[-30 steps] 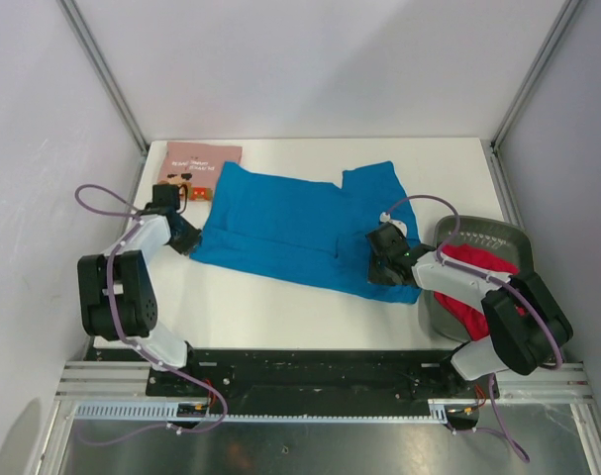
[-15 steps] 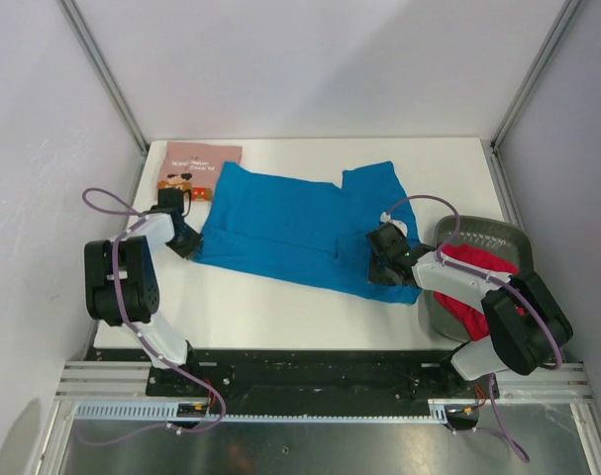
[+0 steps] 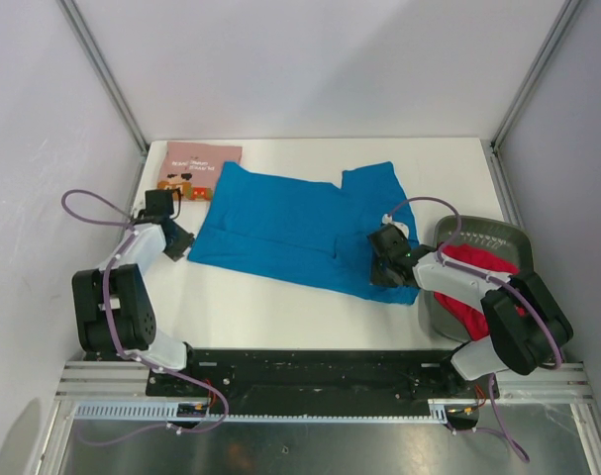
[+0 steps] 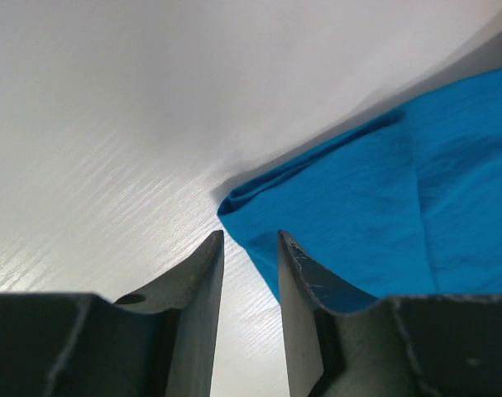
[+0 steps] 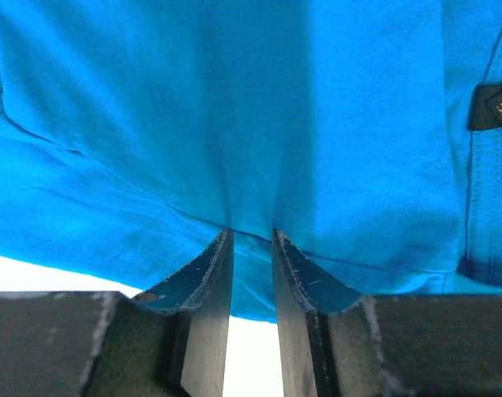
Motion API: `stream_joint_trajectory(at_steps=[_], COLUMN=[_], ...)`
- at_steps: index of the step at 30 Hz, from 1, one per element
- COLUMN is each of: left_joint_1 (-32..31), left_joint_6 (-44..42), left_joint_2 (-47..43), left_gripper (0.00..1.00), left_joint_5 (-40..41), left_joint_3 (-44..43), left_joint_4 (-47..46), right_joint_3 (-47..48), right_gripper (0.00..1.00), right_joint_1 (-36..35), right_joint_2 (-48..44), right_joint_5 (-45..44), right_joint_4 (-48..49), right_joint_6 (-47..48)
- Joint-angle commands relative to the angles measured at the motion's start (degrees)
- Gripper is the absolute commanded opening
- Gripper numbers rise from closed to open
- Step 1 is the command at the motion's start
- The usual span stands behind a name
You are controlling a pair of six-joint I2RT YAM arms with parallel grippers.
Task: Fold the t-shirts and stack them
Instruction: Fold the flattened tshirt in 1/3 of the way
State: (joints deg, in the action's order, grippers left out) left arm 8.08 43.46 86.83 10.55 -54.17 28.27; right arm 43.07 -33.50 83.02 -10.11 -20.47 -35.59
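Bare table [image 3: 280, 312] runs in a strip between my bases and the near hem of the blue t-shirt [image 3: 290, 223]. A narrower strip lies open on the far side, up to the back wall. On the left there is only a narrow band between the shirt and the table's edge, and my left gripper [image 3: 181, 247] sits low in it. On the right, the dark grey basket [image 3: 493, 233] stands just beside the shirt.

My left fingers are parted by a narrow gap [image 4: 246, 240]. The shirt's rolled near-left corner [image 4: 383, 207] lies just beyond their tips, ungripped.

My right gripper [image 3: 381, 265] is at the near hem on the right. Its fingers stand almost together [image 5: 251, 236] with blue cloth [image 5: 234, 107] in the gap. I cannot tell whether they pinch it.

A dark neck label [image 5: 492, 107] is cut off at the right of my right wrist view, its print reading "SIZE". My right arm covers part of the red t-shirt [image 3: 478, 272], which lies bunched in the basket.

The blue shirt is spread mostly flat in mid-table, slanted, with soft creases. The pink t-shirt [image 3: 203, 158] lies folded at the far left, touching the blue one's far-left corner.
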Motion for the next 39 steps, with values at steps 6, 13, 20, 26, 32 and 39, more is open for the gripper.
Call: stream_joint_trajectory(at_steps=[6,13,20,26,32,39], left_joint_1=[0.4,0.4,0.4,0.4,0.5,0.4], left_joint_6=[0.5,1.2,1.9,2.1,1.8,2.0], left_joint_2=[3.7,6.8,7.9,5.9,7.3,9.0], left_gripper=[0.37,0.38,0.37,0.38,0.38,0.13], left_joint_5=[-0.1,-0.7,-1.0,-0.6,-0.7,0.3], left_joint_3=[1.6,0.8,0.8,1.9,1.3,0.4], left_joint_4=[-0.1,-2.2,-4.0,-4.6,-4.6,-4.5], right_joint_3=[-0.8,-1.7,-2.9,-3.5,-3.5,-4.4], right_gripper=[0.3,0.3,0.3,0.3,0.3,0.31], right_joint_1=[1.3,2.0,2.4,2.5,2.6,3.4], right_joint_2=[-3.6,-5.3,-6.9,-6.7,-6.6,-8.7], right_joint_5=[-1.4,-1.3,-1.4,-1.0,-0.5,0.5], right_joint_4=[-0.6,-1.4,-1.8,-1.3,-1.2,-3.2], right_joint_6=[-0.7,-0.8,-1.0,-1.1,-1.1,-1.6])
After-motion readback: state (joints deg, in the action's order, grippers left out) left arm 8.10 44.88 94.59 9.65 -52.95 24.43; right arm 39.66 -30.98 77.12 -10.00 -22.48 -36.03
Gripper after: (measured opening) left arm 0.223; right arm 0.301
